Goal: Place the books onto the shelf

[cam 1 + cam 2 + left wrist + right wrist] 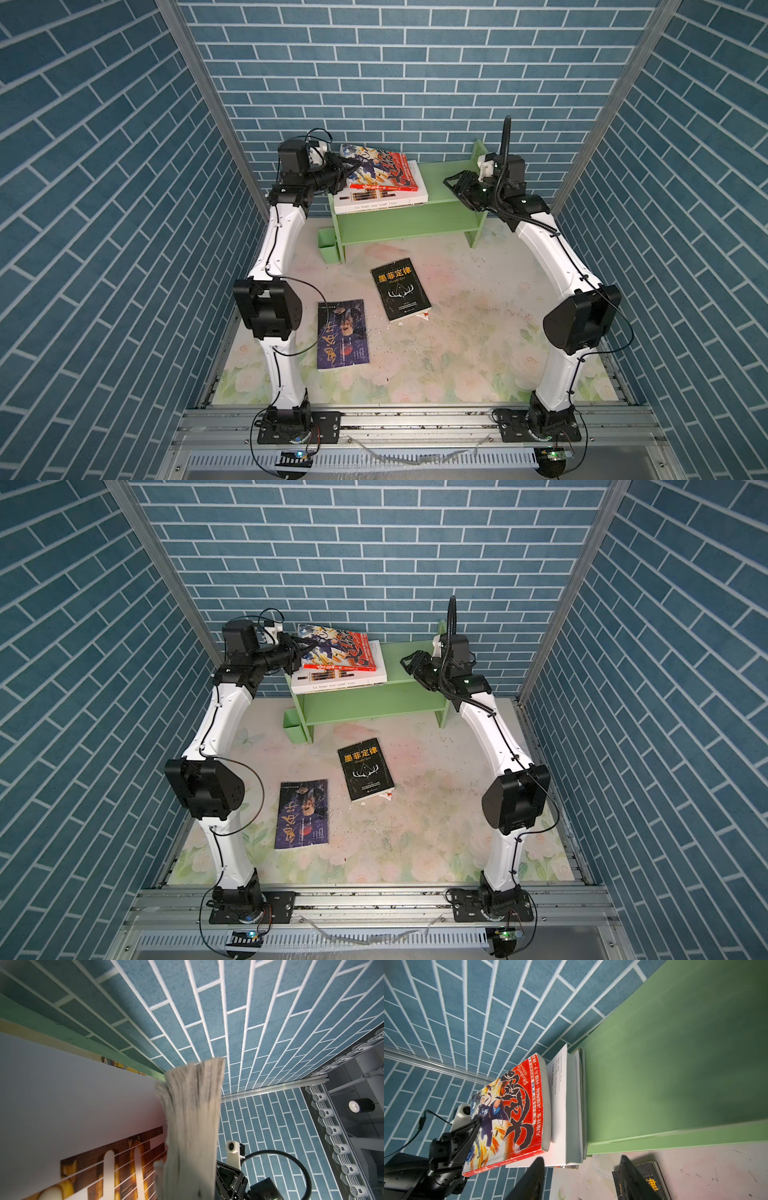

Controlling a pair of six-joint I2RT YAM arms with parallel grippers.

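The red illustrated book (386, 168) was the one you had in hand. It sat on top of a small stack at the left end of the shelf's top tier, tilted, with its left end raised off the white book with dark bars (419, 183) beneath it. Your left gripper (351, 167) was clenched on that raised left edge; the right wrist view showed one of its fingers (467, 1132) laid across the cover. In the left wrist view the book's page edges (191, 1126) filled the middle of the picture, right beside the white cover (83, 1095). At least one thinner book lay under the white one, but you could not have told which from these views.

The shelf (415, 226) stood along the far edge of the tabletop (478, 332), about midway across it. The right half of its top tier was bare, and nothing showed on the lower tier. A small green cup (327, 245) hung on its left side panel.

Your right gripper (453, 183) hovered at the right end of the top tier, jaws released and facing the stack, its two fingers (533, 1178) apart with nothing between them.

Three more books lay flat on the tabletop. The black book with gold characters and antlers (401, 289) lay near the middle, resting on another book whose corner peeked out at its near right. The dark blue book (343, 334) lay toward the front left corner, apart from the black one.
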